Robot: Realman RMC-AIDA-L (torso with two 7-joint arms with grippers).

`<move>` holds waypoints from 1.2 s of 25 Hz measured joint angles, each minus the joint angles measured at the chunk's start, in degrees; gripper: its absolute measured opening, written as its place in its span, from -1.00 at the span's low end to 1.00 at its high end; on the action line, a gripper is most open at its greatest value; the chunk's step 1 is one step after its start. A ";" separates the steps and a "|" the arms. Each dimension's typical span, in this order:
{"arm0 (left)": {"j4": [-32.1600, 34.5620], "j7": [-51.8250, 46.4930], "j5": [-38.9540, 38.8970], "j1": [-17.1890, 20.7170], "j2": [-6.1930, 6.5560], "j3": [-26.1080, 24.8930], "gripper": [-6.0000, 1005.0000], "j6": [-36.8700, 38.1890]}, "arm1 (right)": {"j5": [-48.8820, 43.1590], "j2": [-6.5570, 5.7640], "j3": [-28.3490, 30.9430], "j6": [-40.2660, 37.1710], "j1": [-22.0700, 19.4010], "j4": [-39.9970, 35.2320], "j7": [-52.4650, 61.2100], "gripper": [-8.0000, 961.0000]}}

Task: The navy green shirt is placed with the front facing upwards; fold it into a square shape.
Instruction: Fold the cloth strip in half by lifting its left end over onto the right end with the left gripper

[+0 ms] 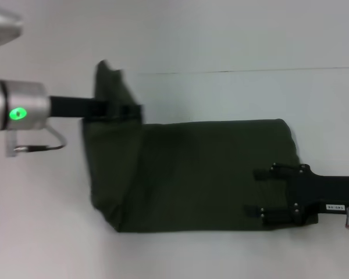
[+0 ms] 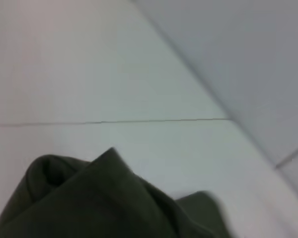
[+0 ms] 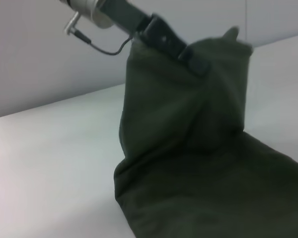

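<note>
- White table (image 1: 232,35), a thin seam line across its far part; pale wall behind in the right wrist view.
- My left gripper (image 1: 125,110) is raised over the table's left side, fingers clamped on an edge of the navy green shirt (image 1: 203,174), the cloth hanging from it in a peaked drape.
- Same grip in the right wrist view: left gripper (image 3: 188,49) pinching the top of the lifted fold (image 3: 188,109).
- My right gripper (image 1: 267,195) lies low on the shirt's right end, fingers spread, against the cloth; it holds none.
- The rest of the shirt lies flat mid-table, plain green side up.
- Left wrist view: bunched green cloth (image 2: 99,198), the white table beyond.
</note>
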 joint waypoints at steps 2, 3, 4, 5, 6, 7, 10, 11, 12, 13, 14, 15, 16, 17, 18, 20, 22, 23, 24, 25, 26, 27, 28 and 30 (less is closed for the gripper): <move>-1.32 -0.25 -3.41 -0.65 -0.06 3.20 -0.92 -1.75 | 0.07 -0.08 0.83 0.02 -0.67 0.00 0.00 0.90; -2.14 -0.40 -5.48 -1.05 -0.09 5.55 -0.92 -3.15 | 0.10 -0.11 1.65 -0.05 -1.13 -0.01 -0.01 0.90; -2.79 -0.50 -7.26 -1.30 -0.13 7.50 -0.92 -4.45 | 0.11 -0.16 2.48 -0.14 -1.58 -0.09 -0.02 0.90; -3.39 -0.57 -8.61 -1.52 -0.16 9.12 -0.92 -5.51 | 0.14 -0.18 3.20 -0.22 -1.97 -0.16 -0.02 0.90; -4.20 -0.63 -10.08 -1.77 -0.19 10.98 -0.92 -6.67 | 0.17 -0.21 3.93 -0.32 -2.46 -0.24 -0.02 0.90; -4.88 -0.67 -11.63 -1.97 -0.19 12.51 -0.92 -7.88 | 0.19 -0.22 4.49 -0.40 -2.91 -0.28 -0.02 0.90; -5.92 -0.73 -15.55 -2.20 -0.20 17.04 -0.91 -10.53 | 0.20 -0.22 5.48 -0.43 -3.93 -0.36 -0.02 0.90; -6.10 -0.72 -16.86 -2.26 -0.21 18.52 -0.91 -11.21 | 0.20 -0.23 5.90 -0.43 -4.12 -0.34 -0.04 0.90; -6.28 -0.66 -18.20 -2.35 -0.22 19.82 -0.91 -11.80 | 0.18 -0.22 6.35 -0.42 -4.30 -0.25 -0.08 0.90; -6.44 -0.56 -19.29 -2.43 -0.22 20.89 -0.91 -12.30 | 0.12 -0.22 6.84 -0.42 -4.45 -0.15 -0.12 0.90; -6.59 -0.40 -20.58 -2.59 -0.23 22.08 -0.91 -12.94 | 0.06 -0.21 7.33 -0.42 -4.63 -0.07 -0.14 0.90; -6.63 -0.35 -21.48 -2.75 -0.27 23.21 -0.91 -13.59 | 0.03 -0.21 7.71 -0.42 -4.78 -0.03 -0.15 0.90; -6.64 -0.35 -22.18 -2.86 -0.29 24.20 -0.91 -14.22 | 0.02 -0.21 7.98 -0.43 -4.89 -0.01 -0.15 0.90; -6.65 -0.38 -22.93 -3.02 -0.32 25.35 -0.91 -14.92 | 0.00 -0.21 8.16 -0.42 -4.98 0.00 -0.15 0.90; -6.66 -0.41 -23.44 -3.12 -0.33 26.19 -0.91 -15.49 | -0.01 -0.21 8.32 -0.39 -5.00 0.01 -0.14 0.90; -6.74 -0.52 -25.03 -3.47 -0.34 28.62 -0.91 -17.21 | -0.08 -0.20 8.38 -0.25 -5.05 0.01 -0.06 0.90; -7.29 -0.48 -26.20 -3.78 -0.38 30.29 -0.91 -18.55 | -0.13 -0.20 8.39 -0.21 -5.14 0.02 -0.04 0.90; -7.77 -0.36 -27.00 -4.00 -0.40 31.25 -0.91 -19.42 | -0.14 -0.18 8.39 -0.19 -5.16 0.05 -0.03 0.90; -8.30 -0.25 -27.65 -4.26 -0.42 32.17 -0.91 -20.16 | -0.13 -0.16 8.39 -0.17 -5.18 0.16 -0.03 0.90; -9.11 -0.10 -28.25 -4.66 -0.42 33.29 -0.91 -21.19 | -0.13 -0.16 8.40 -0.16 -5.19 0.25 -0.03 0.90; -9.74 -0.05 -28.57 -4.94 -0.43 34.16 -0.91 -22.16 | -0.14 -0.16 8.43 -0.14 -5.20 0.37 -0.02 0.90; -10.50 -0.04 -28.81 -5.23 -0.43 35.11 -0.91 -23.40 | -0.13 -0.17 8.48 -0.14 -5.22 0.42 -0.01 0.90; -11.45 -0.03 -28.96 -5.61 -0.43 36.20 -0.91 -24.88 | -0.13 -0.18 8.54 -0.14 -5.26 0.45 -0.01 0.90; -12.86 -0.02 -29.42 -6.35 -0.47 37.84 -0.91 -26.76 | -0.14 -0.19 8.76 -0.16 -5.36 0.44 -0.01 0.90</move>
